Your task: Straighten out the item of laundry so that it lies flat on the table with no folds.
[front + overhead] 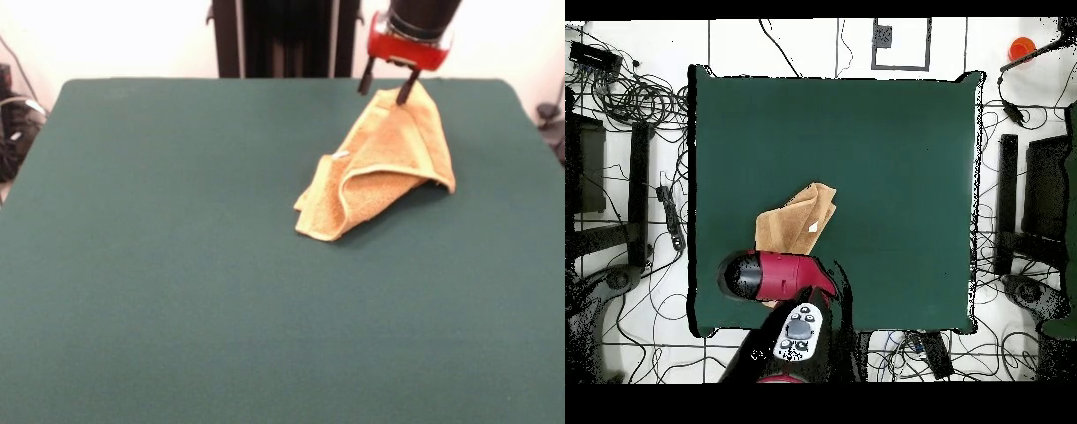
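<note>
The gripper [387,88] hangs from a red collar under a black cylindrical wrist, near the far right part of the worktop [177,265]. Its two dark fingers [365,81] stand a little apart, both to the left of the towel's far corner, the right one in front of the cloth. The tips are above the worktop, with nothing pinched between them; the gripper is almost fully open.

The towel [388,168] is orange-tan terry cloth with a looped, nubby pile and paler yellow border bands. It forms a triangle: the far corner lies unlifted near the gripper, and the lower part spreads and rests on the worktop. One flap curls over at the front, leaving a shadowed hollow beneath it. A tiny white tag [340,155] shows on the left slope.

The worktop is a large rectangle with rounded corners and a dark green, felt-like matte surface.

The front view shows the fingers and the towel's far corner. The overhead view hides both under the red and black arm [780,278]; there the towel [797,222] appears as a crumpled, roughly four-sided patch beside the arm, in the worktop's left half toward the bottom edge, with cables [625,100] lying on the floor around the table.
</note>
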